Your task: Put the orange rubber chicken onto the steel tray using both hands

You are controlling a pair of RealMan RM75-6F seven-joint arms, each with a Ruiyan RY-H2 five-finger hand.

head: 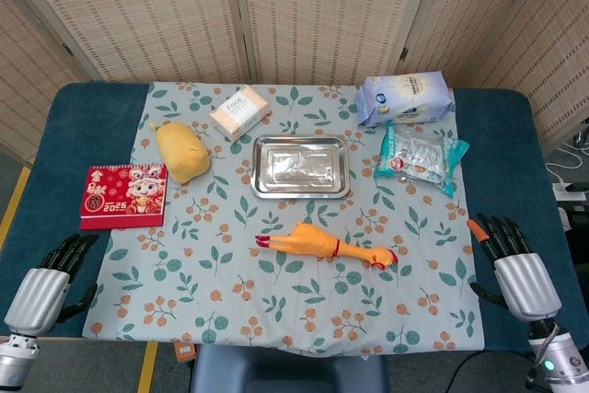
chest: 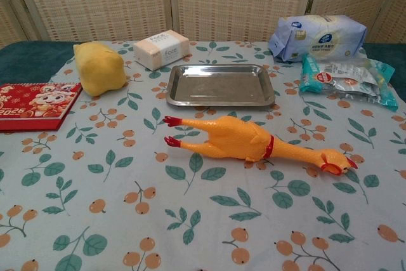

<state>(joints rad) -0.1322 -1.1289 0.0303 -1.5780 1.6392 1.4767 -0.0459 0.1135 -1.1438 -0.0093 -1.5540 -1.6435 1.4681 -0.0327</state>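
Note:
The orange rubber chicken (head: 324,246) (chest: 250,141) lies flat on the floral cloth, feet to the left and head to the right. Just behind it sits the steel tray (head: 301,167) (chest: 221,85), with nothing in it. My left hand (head: 51,284) hovers over the table's front left corner, fingers apart, holding nothing. At the front right edge my right hand (head: 513,264) hovers the same way, fingers stretched out and apart. Both hands are well away from the chicken. The chest view shows neither hand.
A yellow plush toy (head: 182,151) and a red 2026 calendar (head: 123,195) lie left of the tray. Behind it is a pack of face tissues. A blue wipes pack (head: 405,97) and a teal packet (head: 421,157) lie to its right.

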